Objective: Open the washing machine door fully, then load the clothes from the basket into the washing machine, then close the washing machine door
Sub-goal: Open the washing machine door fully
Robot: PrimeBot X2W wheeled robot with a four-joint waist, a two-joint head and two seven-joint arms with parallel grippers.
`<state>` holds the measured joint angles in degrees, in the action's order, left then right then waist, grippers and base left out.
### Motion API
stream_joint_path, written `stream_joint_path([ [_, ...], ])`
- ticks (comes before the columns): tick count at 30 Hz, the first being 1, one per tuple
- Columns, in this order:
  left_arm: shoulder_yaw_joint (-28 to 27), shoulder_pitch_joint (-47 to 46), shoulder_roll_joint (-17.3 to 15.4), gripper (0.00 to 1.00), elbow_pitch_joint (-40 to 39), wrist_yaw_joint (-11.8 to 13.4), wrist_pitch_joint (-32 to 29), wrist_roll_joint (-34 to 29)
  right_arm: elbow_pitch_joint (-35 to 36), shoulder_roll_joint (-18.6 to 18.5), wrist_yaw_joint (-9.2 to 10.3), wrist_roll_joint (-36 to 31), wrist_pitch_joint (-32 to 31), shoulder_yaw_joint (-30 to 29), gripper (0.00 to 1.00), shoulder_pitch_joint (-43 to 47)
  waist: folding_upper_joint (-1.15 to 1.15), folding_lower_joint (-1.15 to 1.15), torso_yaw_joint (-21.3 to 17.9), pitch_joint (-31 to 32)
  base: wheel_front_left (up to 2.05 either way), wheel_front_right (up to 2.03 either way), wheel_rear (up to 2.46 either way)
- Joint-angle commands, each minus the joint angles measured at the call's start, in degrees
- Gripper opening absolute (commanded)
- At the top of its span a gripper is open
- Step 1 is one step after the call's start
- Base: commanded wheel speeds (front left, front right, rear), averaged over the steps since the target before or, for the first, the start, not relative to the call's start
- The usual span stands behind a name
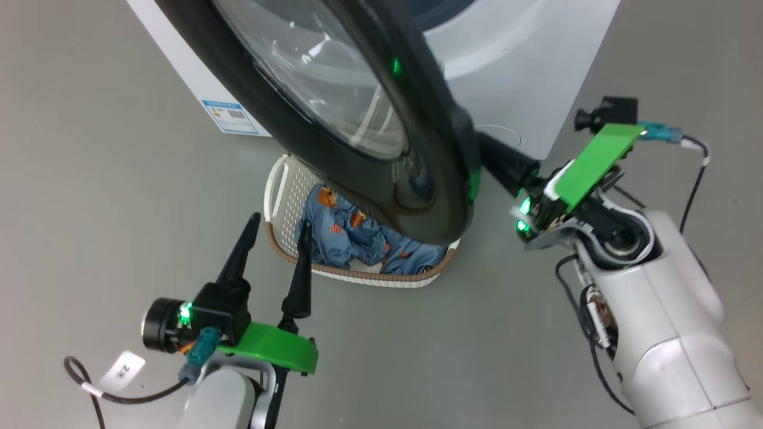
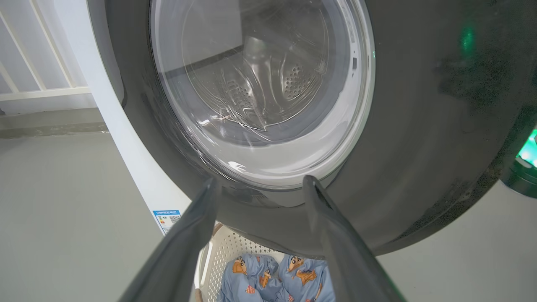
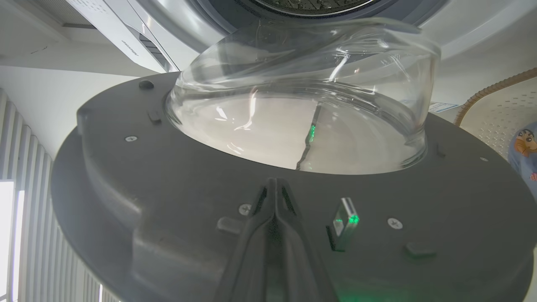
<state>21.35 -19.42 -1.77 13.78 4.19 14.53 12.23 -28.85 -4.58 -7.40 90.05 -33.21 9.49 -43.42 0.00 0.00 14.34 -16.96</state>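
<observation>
Spread wide, the left gripper (image 1: pixel 280 220) hovers just beside the basket (image 1: pixel 286 196) of clothes (image 1: pixel 351 238), under the swung-out washing machine door (image 1: pixel 417 179). The right gripper (image 3: pixel 275 184), pressed together, lies against the door's grey inner face.

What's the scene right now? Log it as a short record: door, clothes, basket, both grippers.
basket: on the floor, in front of the washing machine
clothes: lying in the basket
washing machine door: swung open, overlapping the basket in head view
left gripper: open, empty, fingers pointing toward the basket
right gripper: shut, fingertips at the door's grey inner side
</observation>
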Motion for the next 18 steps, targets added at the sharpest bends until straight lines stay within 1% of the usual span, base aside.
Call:
stream_joint_path([
  [1, -1.9, 0.8, -1.1, 1.00, -0.7, -0.4, 0.5, -0.4, 2.0, 1.7, -0.09, 1.5, 1.0, 3.4, 0.00, 1.4, 0.00, 0.00, 0.1, 1.4, 0.00, 0.00, 0.00],
  [8, -2.1, 2.5, -1.1, 1.00, 0.1, -0.7, 0.5, -0.3, 3.2, 1.7, -0.09, 5.9, 4.6, 11.3, 0.00, 3.8, 0.00, 0.00, 0.1, 3.8, 0.00, 0.00, 0.00],
  [9, -2.1, 2.5, -1.1, 1.00, 0.1, -0.7, 0.5, -0.3, 3.2, 1.7, -0.09, 5.9, 4.6, 11.3, 0.00, 3.8, 0.00, 0.00, 0.1, 3.8, 0.00, 0.00, 0.00],
  [18, -2.4, 3.4, -1.1, 1.00, 0.9, -1.1, 0.5, -0.3, 3.0, 1.7, -0.09, 9.8, 8.8, 18.9, 0.00, 5.0, 0.00, 0.00, 0.6, 5.7, 0.00, 0.00, 0.00],
])
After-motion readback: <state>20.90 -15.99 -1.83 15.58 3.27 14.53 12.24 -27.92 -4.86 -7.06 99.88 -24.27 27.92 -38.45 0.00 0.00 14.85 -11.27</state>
